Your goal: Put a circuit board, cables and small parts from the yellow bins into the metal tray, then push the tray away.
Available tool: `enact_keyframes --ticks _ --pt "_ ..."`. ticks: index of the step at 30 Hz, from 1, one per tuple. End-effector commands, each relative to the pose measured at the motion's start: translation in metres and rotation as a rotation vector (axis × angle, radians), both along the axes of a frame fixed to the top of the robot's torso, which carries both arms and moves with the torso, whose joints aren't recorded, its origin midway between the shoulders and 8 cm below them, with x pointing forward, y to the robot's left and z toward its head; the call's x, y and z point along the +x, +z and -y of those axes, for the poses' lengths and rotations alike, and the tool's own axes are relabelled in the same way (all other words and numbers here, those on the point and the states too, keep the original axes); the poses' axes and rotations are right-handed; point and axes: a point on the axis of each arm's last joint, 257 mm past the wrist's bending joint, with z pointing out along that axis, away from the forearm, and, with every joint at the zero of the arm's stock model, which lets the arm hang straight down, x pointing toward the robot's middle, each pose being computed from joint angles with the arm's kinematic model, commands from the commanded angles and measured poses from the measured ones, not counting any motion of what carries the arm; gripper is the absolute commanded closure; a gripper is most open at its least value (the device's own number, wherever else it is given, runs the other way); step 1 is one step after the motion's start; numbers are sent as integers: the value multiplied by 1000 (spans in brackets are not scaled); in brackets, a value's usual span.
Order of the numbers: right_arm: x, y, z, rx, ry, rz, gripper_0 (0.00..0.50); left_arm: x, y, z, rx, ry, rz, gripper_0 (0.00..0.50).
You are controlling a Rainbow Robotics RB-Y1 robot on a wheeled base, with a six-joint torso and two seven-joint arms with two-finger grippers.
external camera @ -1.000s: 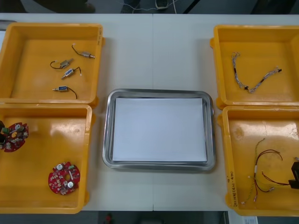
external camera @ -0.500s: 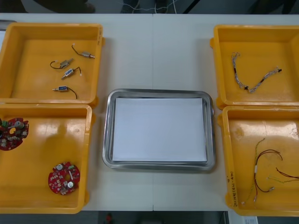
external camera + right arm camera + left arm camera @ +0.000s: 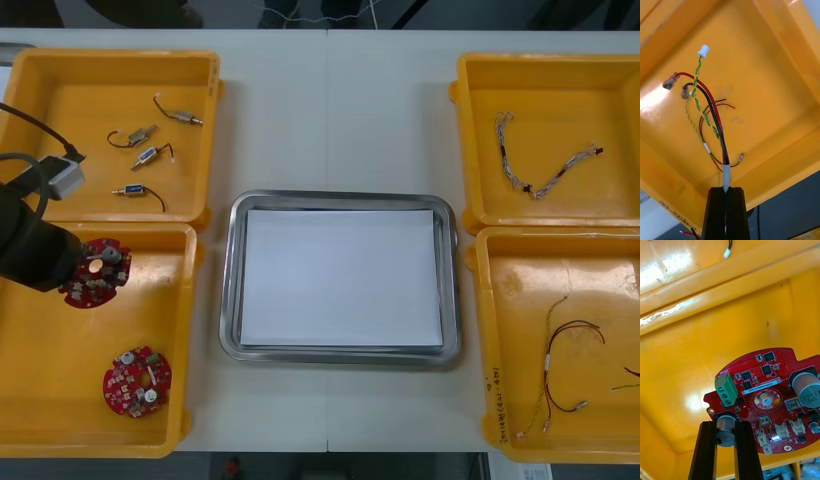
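My left gripper (image 3: pixel 88 270) holds a round red circuit board (image 3: pixel 97 274) over the near left yellow bin (image 3: pixel 60 430). In the left wrist view its fingers (image 3: pixel 708 435) are shut on a silver can at the edge of the board (image 3: pixel 767 397). A second board (image 3: pixel 137 380) lies on that bin's floor. My right gripper (image 3: pixel 726 191) is shut on a red and yellow cable (image 3: pixel 709 112), which hangs above the near right bin (image 3: pixel 763 67). The metal tray (image 3: pixel 232 300), white inside, sits in the middle.
Several small metal parts (image 3: pixel 147 153) lie in the far left bin (image 3: pixel 110 62). A twisted blue and white cable (image 3: pixel 540 172) lies in the far right bin (image 3: pixel 545 65). Another red and yellow cable (image 3: pixel 560 365) rests in the near right bin (image 3: pixel 485 400).
My left arm has come in from the left edge, carrying the board to the right. My right gripper has left the front view, drawing one cable out of the near right bin.
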Motion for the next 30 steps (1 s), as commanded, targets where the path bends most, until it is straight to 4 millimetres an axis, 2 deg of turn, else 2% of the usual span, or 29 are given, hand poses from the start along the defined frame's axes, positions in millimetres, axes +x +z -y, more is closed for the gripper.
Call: enact_keyframes --ticks 1,3,7,15,21,25,30 --pt "2 34 1 -168 238 29 500 18 21 42 -25 12 62 500" --pt "1 39 -8 -195 345 27 500 22 22 65 -46 -3 65 500" --pt "3 46 -22 -242 495 41 500 26 24 96 -68 -29 72 500" --pt "24 76 -60 -415 810 146 500 27 18 165 -90 -86 81 500" --pt "25 78 -70 -498 966 127 500 16 11 209 -108 -125 68 500" --pt "23 77 -72 -532 1033 111 500 13 1 225 -102 -135 71 500" --pt "17 67 -70 -552 1092 46 500 17 -20 231 -88 -131 57 499"
